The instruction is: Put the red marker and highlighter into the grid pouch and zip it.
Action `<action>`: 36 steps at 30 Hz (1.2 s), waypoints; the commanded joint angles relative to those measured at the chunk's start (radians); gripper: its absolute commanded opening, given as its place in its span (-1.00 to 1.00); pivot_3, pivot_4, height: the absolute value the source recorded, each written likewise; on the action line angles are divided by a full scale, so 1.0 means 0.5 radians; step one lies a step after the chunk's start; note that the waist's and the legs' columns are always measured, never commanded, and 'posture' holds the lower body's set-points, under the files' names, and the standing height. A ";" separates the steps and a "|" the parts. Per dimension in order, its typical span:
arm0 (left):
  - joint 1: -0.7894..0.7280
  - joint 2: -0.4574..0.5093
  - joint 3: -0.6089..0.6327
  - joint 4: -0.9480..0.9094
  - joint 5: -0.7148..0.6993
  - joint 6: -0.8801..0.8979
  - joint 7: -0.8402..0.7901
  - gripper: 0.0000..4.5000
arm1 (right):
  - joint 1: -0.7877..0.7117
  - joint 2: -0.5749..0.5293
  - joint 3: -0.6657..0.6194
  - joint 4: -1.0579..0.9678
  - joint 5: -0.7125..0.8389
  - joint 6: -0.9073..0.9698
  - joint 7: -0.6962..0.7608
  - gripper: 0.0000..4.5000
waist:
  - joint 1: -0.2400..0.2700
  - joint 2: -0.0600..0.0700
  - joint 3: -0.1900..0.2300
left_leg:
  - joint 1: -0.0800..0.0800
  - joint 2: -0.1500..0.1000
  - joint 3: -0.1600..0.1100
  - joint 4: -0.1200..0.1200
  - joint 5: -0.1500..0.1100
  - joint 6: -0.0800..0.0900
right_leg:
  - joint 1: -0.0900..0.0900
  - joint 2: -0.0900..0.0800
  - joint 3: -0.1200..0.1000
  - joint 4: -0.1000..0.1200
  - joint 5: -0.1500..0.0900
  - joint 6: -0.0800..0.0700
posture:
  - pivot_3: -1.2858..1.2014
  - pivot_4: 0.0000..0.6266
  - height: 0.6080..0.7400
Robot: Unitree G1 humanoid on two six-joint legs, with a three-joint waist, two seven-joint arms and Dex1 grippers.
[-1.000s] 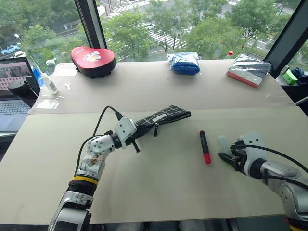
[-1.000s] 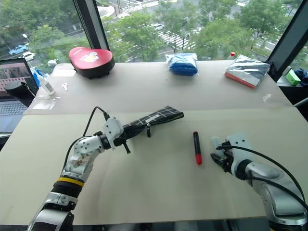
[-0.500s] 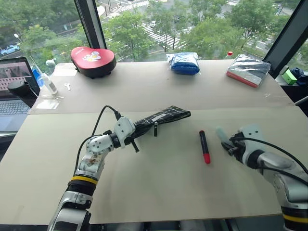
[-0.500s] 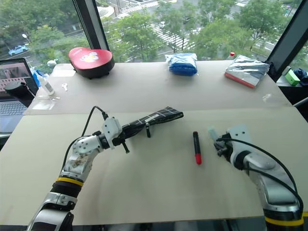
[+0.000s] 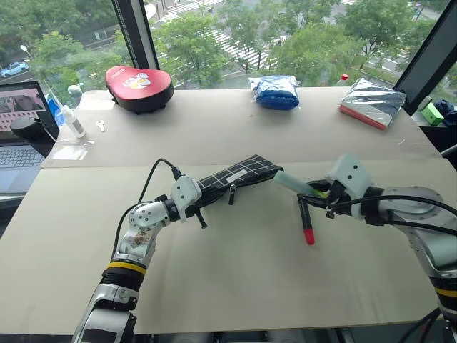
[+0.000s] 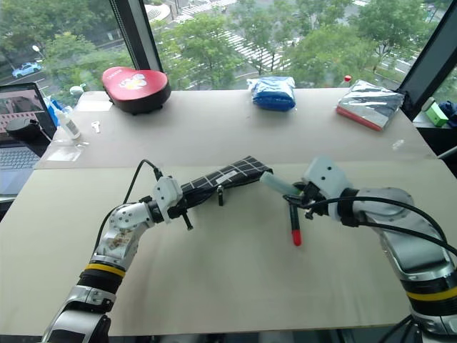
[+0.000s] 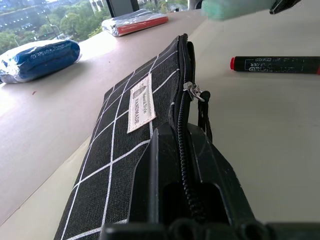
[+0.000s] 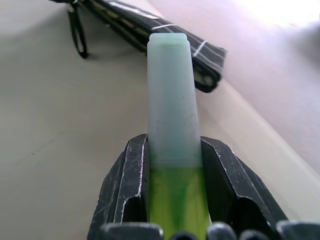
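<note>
The right gripper (image 8: 172,180) pinches the highlighter (image 5: 296,186) at its lime green end, one black finger on each side. The highlighter is held above the table (image 5: 235,286), and its long axis runs along the gripper's own line. Its pale mint end points toward the far end of the grid pouch (image 5: 239,174) and stops just beside that end, without a visible touch.

The left gripper (image 7: 182,165) is pressed together on the near end of the grid pouch, with the zipper line running between its fingers. The pouch is long and narrow, and it stretches from the left gripper toward the middle of the table, slanting away from the robot. It is held with its grid face tilted up, with the zipper along the edge toward the robot.

The red marker (image 5: 304,218) lies flat on the table, below the right gripper in the head views. Its long axis goes nearly straight toward and away from the robot, the red end nearer to the robot and the black end farther.

The left wrist view shows the white label (image 7: 141,102) on the pouch's side and the zipper pull with its black strap (image 7: 200,107), partway along the zipper. The right wrist view shows the border between green and mint on the highlighter, just at the fingertips.
</note>
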 commanded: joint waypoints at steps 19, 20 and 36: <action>0.006 -0.003 -0.001 -0.125 -0.029 -0.026 0.003 -1.00 | -0.220 0.118 0.124 0.277 -0.202 -0.199 0.090 -0.53 | 0.000 0.000 0.000 | -0.005 -0.001 -0.001 0.000 0.000 0.000 | -0.003 0.000 0.000 -0.005 0.001 0.001 | 0.03 -0.52 1.00; 0.006 0.000 -0.003 -0.127 -0.028 -0.025 -0.001 -1.00 | -0.236 0.122 0.136 0.293 -0.216 -0.209 0.103 -0.53 | 0.000 0.000 0.000 | -0.004 -0.001 0.000 0.000 0.000 0.000 | -0.003 0.000 0.000 -0.005 0.001 0.001 | 0.03 -0.52 1.00; -0.035 -0.002 -0.017 -0.155 -0.042 0.023 -0.029 -1.00 | -0.657 0.415 0.655 0.549 -0.658 -0.578 0.218 -0.53 | -0.002 0.000 0.000 | -0.007 -0.001 -0.001 0.000 0.000 0.000 | -0.007 0.000 -0.001 -0.004 0.002 0.001 | 0.03 -0.52 1.00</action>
